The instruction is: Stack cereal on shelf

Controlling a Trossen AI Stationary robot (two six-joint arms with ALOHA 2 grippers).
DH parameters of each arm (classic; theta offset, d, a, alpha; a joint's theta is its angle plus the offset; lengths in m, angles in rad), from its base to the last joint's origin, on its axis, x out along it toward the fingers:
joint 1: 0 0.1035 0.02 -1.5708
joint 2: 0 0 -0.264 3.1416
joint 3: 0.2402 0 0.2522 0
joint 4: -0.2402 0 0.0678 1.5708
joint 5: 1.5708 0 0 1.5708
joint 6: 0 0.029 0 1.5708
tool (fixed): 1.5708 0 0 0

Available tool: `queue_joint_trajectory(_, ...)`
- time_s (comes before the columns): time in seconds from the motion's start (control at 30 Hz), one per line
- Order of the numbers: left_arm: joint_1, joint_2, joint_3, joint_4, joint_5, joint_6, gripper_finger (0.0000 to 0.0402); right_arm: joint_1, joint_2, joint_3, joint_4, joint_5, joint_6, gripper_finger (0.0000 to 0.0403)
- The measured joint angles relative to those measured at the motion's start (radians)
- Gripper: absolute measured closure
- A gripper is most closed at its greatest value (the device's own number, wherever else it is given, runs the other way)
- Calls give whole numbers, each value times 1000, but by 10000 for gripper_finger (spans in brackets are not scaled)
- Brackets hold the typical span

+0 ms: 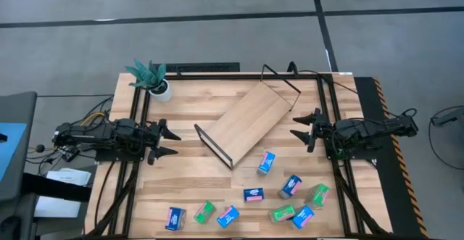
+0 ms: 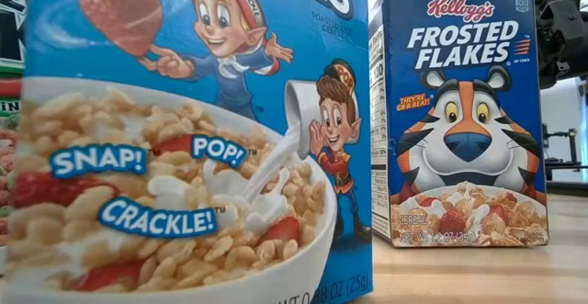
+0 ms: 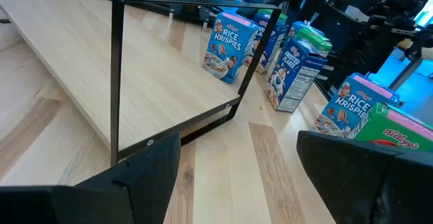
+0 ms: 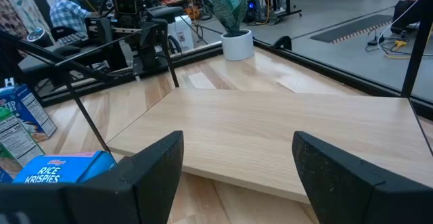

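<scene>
Between my two arms, mid-table, the long flat light-wood shelf board with thin black wire frame ends (image 1: 250, 122) lies at a slant across the butcher-block wooden tabletop (image 1: 188, 189), and nothing rests on it yet. My left gripper (image 1: 168, 141) hangs at the left edge of the table with its fingers spread wide and nothing between them; my right gripper (image 1: 300, 129) mirrors it on the far side, also wide open and empty, just beside the board's far wire end. The small blue and green cardboard cereal boxes (image 1: 266, 162) are scattered along the near edge of the table, all apart from the board, so I judge the stacking has not begun. To do the first pick well, I would send my right claw to the blue box nearest the board, close across its narrow faces rather than its broad printed ones, and lift clear of the wire frame before setting it down. From overhead I get the whole layout and the count, nine or so, yet no print. My left wrist camera shows a Rice Krispies box (image 3: 226, 42) standing upright past the black frame, which the overhead picture flattens. At table height, two box fronts fill nearly everything and hide the shelf. My right wrist camera shows the white-potted green plant (image 4: 233, 29) and a seated person in the room beyond.
</scene>
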Motion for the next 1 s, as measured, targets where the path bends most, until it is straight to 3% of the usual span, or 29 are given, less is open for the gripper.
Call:
queue_joint_trajectory(0.27, 0, 0, -1, 5, -77, 170, 116, 0, 0, 0, 0, 0, 0, 101)
queue_joint_trajectory(0.57, 0, 0, -2, 15, -114, 100, 116, 0, 0, 0, 0, 0, 0, 101)
queue_joint_trajectory(0.8, 0, 0, -2, 19, -128, -69, 116, 0, 0, 0, 0, 0, 0, 101)
queue_joint_trajectory(1.0, 0, 0, -4, 79, -243, -292, 116, -8, 0, 0, 2, 0, 1, 101)
